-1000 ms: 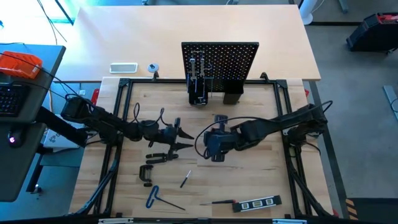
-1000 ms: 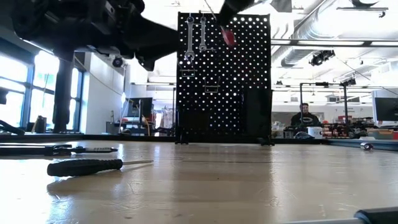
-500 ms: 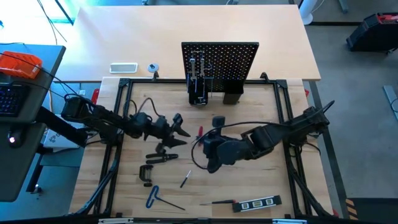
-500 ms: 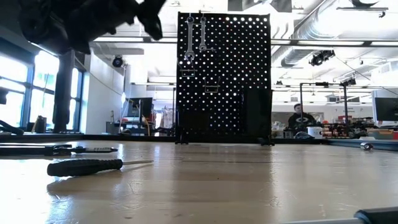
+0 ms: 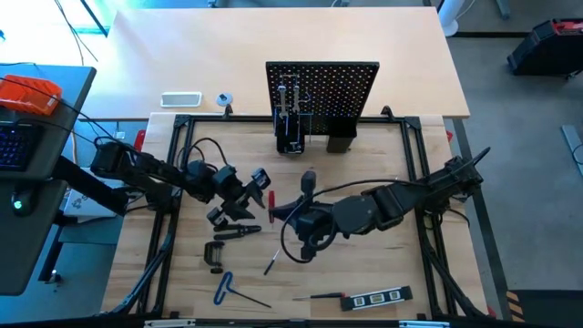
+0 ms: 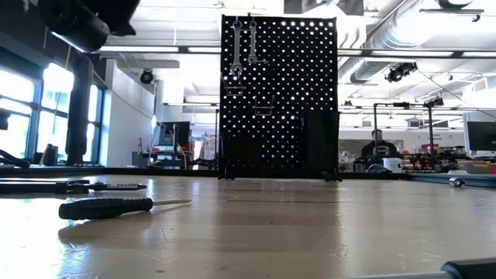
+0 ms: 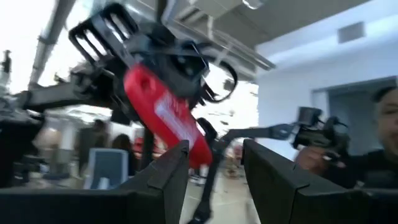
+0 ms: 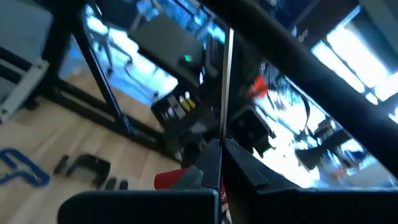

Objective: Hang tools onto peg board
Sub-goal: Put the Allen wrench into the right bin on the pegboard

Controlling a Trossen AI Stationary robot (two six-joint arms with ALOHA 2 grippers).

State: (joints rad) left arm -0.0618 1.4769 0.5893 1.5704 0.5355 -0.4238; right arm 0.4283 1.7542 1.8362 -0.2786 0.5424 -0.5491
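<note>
Both grippers are now sitting further left over the pale wooden counter than half a second ago, carrying the screwdriver with them.

The left gripper is hovering with its fingers apart just short of the red plastic handle of the red-handled screwdriver, which is staying in the air well in front of the upright black perforated peg board. The right gripper is clamping the thin metal shaft. Black-handled pliers, a black C-clamp and a blue-handled hex key are lying below the left gripper.
</note>
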